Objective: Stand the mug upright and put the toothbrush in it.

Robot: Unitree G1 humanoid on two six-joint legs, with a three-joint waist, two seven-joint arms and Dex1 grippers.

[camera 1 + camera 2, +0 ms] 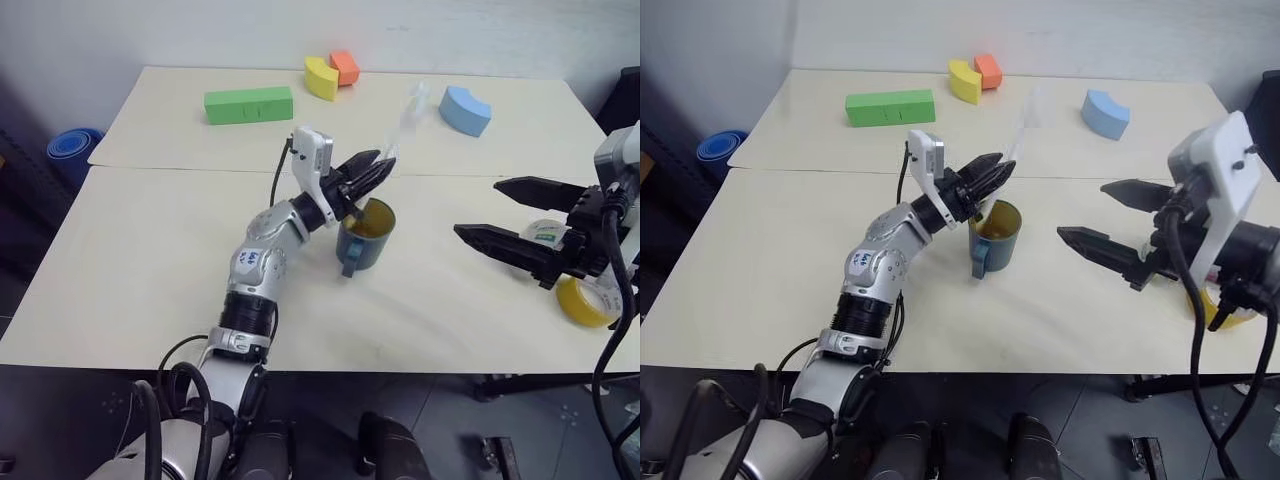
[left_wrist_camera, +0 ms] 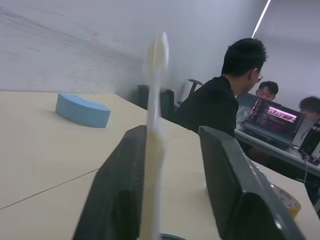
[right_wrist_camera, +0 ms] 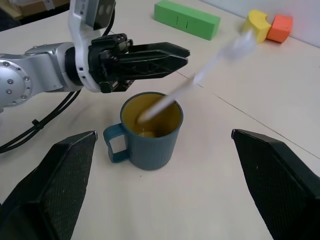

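Left eye view: dark teal-blue mug [image 1: 366,235] stands upright mid-frame; slim white toothbrush [image 1: 400,130] leans out of it toward upper right, blurred. Left gripper [image 1: 368,172] sits just above the rim.

Left wrist view: fingers parted, brush between them, contact unclear.

Right wrist view: brush tip inside the mug; right gripper [image 3: 165,175] spread wide, empty.

Step looks like release; next, back the left arm off without tipping the mug.
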